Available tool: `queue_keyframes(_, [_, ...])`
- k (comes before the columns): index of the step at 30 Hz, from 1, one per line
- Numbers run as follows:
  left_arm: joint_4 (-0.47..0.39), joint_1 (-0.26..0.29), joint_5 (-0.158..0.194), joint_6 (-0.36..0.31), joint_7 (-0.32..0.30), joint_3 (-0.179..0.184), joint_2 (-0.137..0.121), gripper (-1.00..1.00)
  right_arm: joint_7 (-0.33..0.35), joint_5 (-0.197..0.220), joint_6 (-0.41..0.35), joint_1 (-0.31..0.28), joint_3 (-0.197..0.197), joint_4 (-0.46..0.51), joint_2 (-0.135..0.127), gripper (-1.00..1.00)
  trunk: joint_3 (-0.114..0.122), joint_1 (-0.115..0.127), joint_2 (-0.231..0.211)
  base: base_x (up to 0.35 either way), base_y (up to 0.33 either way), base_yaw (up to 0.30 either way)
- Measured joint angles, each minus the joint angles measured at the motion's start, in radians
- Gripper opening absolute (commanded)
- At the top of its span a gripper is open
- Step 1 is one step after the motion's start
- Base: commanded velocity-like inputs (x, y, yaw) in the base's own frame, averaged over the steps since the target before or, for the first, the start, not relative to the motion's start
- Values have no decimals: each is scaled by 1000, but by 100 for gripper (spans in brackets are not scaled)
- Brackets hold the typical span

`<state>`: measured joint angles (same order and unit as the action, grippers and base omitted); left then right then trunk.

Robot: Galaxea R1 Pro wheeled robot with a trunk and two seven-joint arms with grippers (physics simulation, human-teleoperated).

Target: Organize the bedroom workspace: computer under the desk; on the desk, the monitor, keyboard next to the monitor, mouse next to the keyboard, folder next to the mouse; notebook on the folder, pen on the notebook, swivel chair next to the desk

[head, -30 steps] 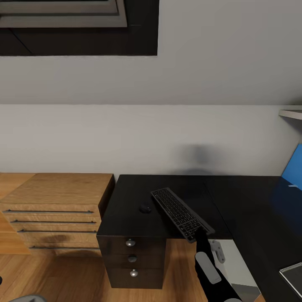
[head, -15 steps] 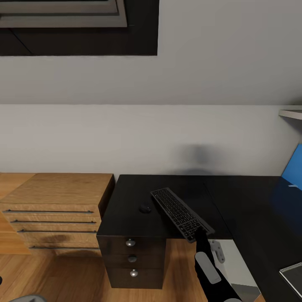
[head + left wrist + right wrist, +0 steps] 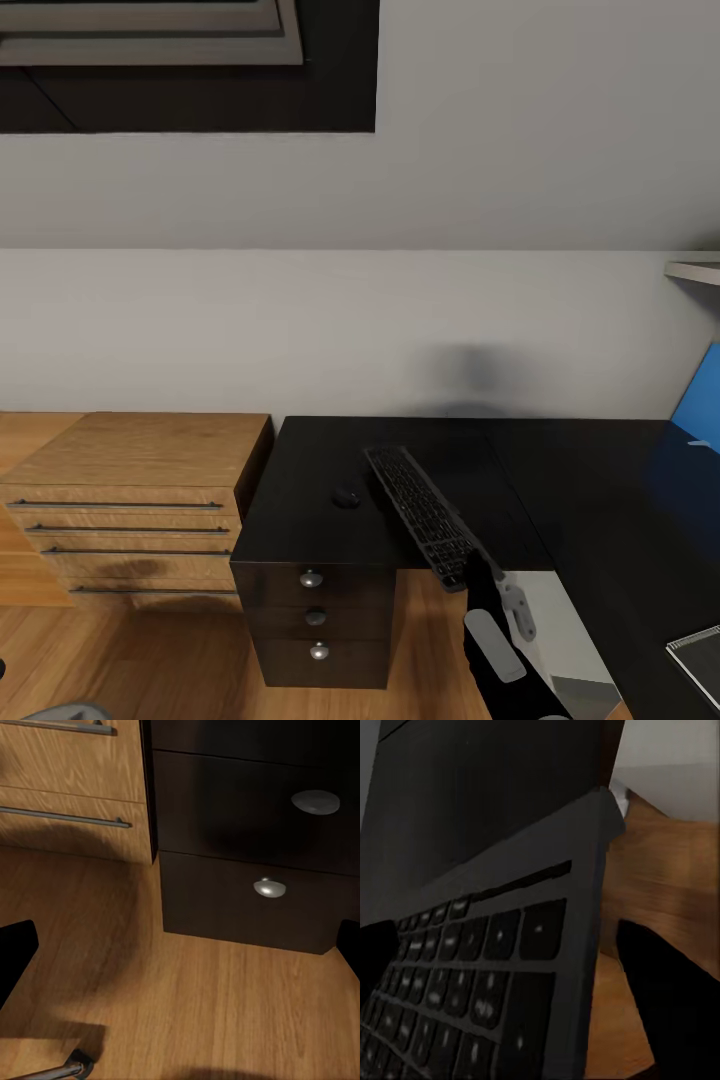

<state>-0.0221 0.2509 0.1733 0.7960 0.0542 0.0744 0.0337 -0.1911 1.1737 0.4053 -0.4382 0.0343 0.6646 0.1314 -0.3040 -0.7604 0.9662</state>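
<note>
The dark keyboard lies slanted on the glossy black desk, its near end at the front edge. My right gripper is shut on that near end. In the right wrist view the keyboard fills the space between the black fingers. The small dark mouse sits on the desk just left of the keyboard. Under the desk, a light-grey computer shows beside my right arm. My left gripper hangs open above the wooden floor, facing the desk's drawers.
A light wooden chest with bar handles stands against the desk's left side. The desk's blue back panel rises at the right, and a grey notebook-like corner lies at the bottom right. A chrome chair leg rests on the floor.
The keyboard has turned in my right gripper: its near end shifted left and it now looks narrower and steeper. The mouse has stayed put.
</note>
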Motion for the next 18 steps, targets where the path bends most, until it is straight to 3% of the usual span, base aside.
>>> queue_keyframes(18, [0, 0, 0, 1, 0, 0, 0, 100, 0, 0, 0, 0, 1, -2, -1, 100, 0, 0, 0, 0, 0, 0])
